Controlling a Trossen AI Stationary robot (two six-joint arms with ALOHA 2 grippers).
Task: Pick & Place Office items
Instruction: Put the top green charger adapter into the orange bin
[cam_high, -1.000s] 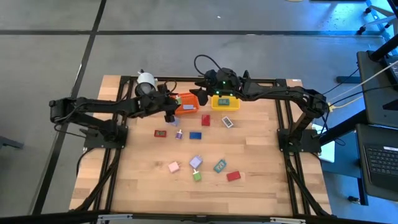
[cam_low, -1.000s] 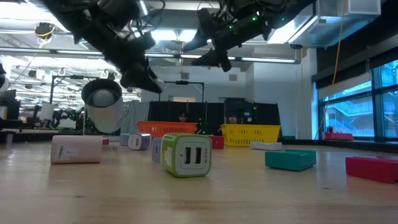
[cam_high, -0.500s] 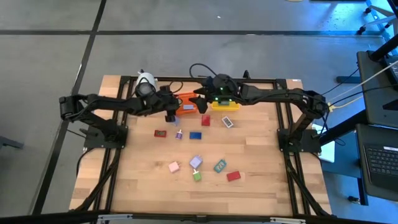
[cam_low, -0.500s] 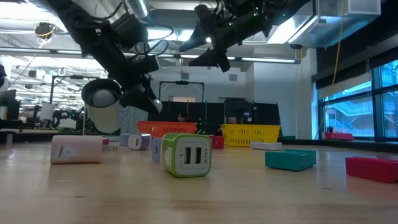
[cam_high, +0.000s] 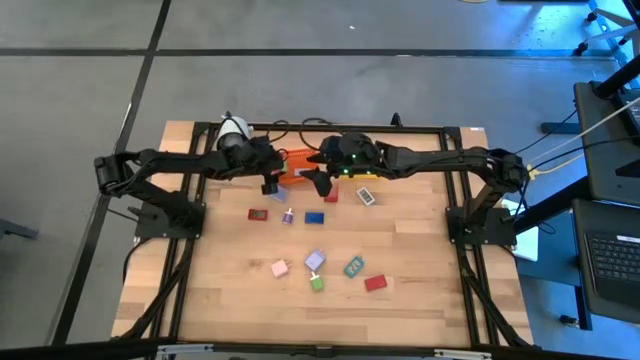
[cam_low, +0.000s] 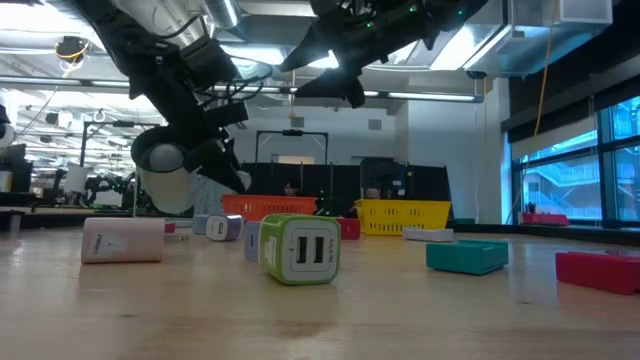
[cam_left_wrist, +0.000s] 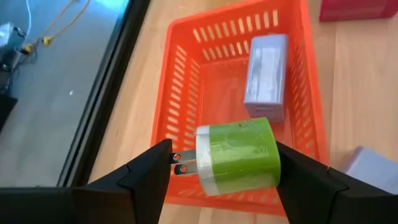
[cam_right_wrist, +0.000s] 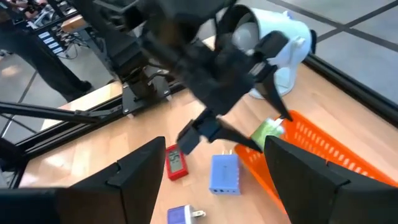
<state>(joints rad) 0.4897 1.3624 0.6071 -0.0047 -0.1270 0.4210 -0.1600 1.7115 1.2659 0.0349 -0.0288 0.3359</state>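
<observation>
Left gripper (cam_left_wrist: 221, 180): clamped on green charger (cam_left_wrist: 239, 155), above orange bin (cam_left_wrist: 186, 124).
Right gripper (cam_right_wrist: 208, 180): spread wide, empty, beside the bin.

Overhead ceiling lights (cam_low: 270, 55) illuminate the scene evenly; the table (cam_high: 420, 240) shows only soft, short shadows. The low view is backlit, rendering arms as dark silhouettes. The right wrist view shows motion blur.

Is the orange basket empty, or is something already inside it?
Not empty. In the left wrist view, a lilac block lies inside the orange basket; the green charger is held above it.
</observation>
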